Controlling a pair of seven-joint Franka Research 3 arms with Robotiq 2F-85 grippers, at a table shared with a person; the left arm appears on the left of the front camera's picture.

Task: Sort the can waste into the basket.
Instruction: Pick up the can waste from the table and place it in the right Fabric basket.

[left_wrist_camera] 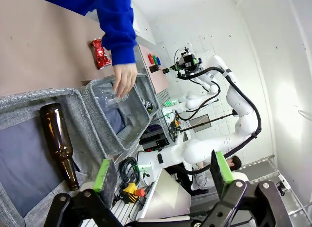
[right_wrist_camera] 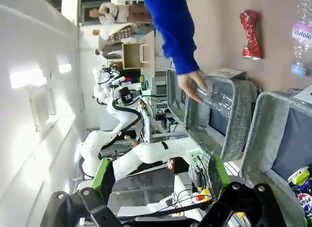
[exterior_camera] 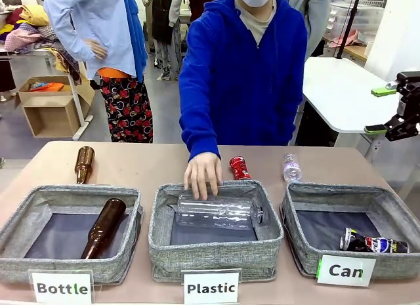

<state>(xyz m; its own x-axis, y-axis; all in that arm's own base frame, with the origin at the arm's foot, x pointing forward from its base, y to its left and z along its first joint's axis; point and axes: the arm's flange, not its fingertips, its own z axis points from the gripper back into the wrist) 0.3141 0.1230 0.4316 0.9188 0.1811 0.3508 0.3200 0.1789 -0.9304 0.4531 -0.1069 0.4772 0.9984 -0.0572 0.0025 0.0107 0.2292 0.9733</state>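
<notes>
We see the black-blue can (exterior_camera: 374,243) in the basket (exterior_camera: 328,190) at four o'clock and the red can (exterior_camera: 239,167) at three o'clock of the person's hand (exterior_camera: 202,175) (on bare table (exterior_camera: 131,164)). The right gripper (exterior_camera: 380,109) and left gripper (left_wrist_camera: 161,168) gape wide, empty.

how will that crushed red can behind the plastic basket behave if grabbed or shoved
The crushed red can looks dented and thin, so it is probably light and may buckle further if pinched. Being crumpled, it likely won't roll far; its shiny skin could slip.

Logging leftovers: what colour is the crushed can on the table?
The crushed can is shiny red; clearest in right wrist view.
</notes>
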